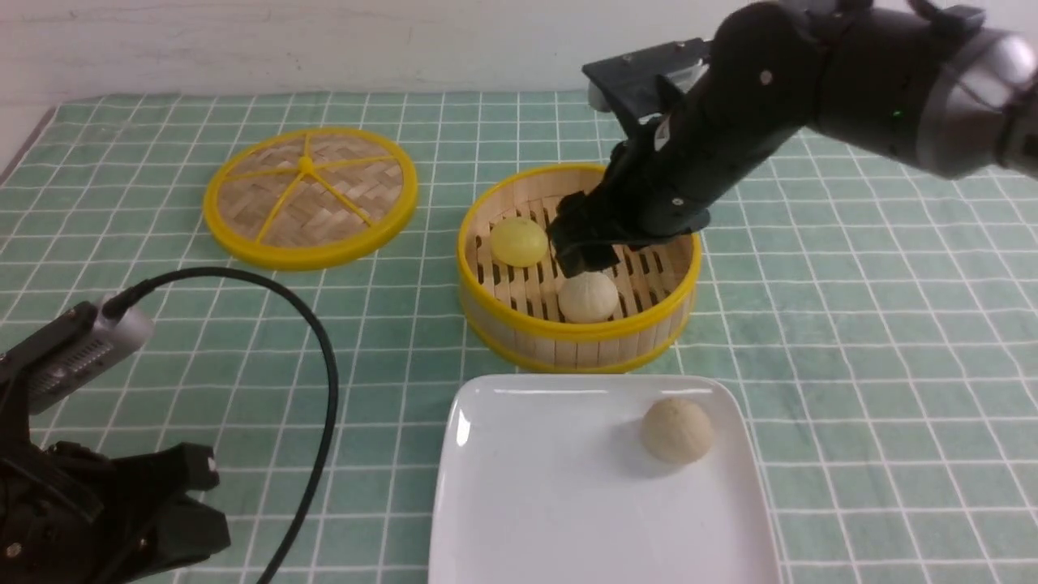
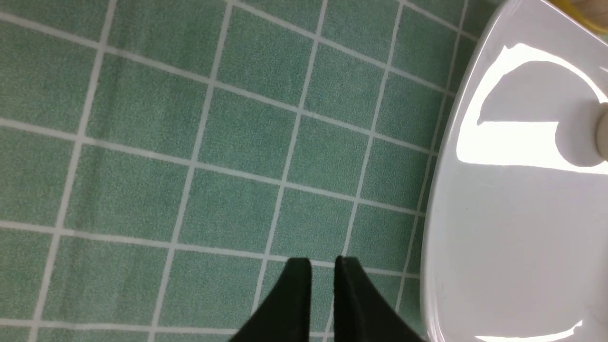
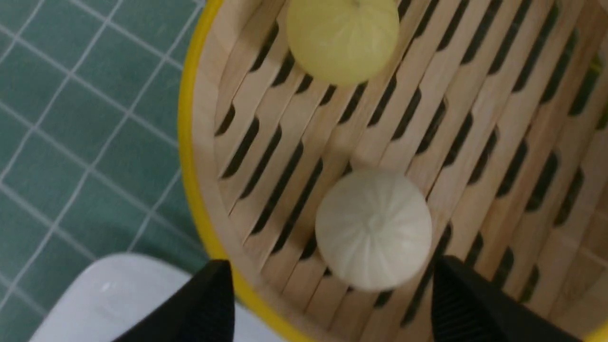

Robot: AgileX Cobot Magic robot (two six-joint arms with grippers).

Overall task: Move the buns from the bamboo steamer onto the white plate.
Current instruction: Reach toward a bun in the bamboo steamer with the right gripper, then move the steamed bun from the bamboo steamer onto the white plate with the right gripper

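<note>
a: what are the jaws on the right gripper (image 3: 332, 265) doing?
b: they're standing wide apart, gripping nothing. it's hovering over the bamboo steamer (image 1: 568, 345), and a cream bun (image 1: 589, 297) is sitting on the slats below the two fingers. whether they're touching it, i can't tell.
a: how many buns are you counting in there?
b: two. that cream bun is lying near the front wall, and one yellow bun (image 1: 519, 241) is resting further back on the left side, apart from it.
a: and on the white plate (image 1: 535, 487)?
b: one, a second cream bun (image 1: 678, 430), sitting right of the middle, toward the far edge. so three buns altogether. the plate is lying just in front of the steamer.
a: what about the left gripper (image 2: 323, 266)?
b: its jaws are showing only a narrow slit between them, with nothing in it. it's hovering over the green checked cloth (image 1: 851, 324), near the plate's left edge.
a: anything else lying around?
b: one lid (image 1: 310, 196) is lying flat at the far left, well apart from the steamer, and one black cable (image 1: 324, 365) is looping over the cloth from the left arm.
</note>
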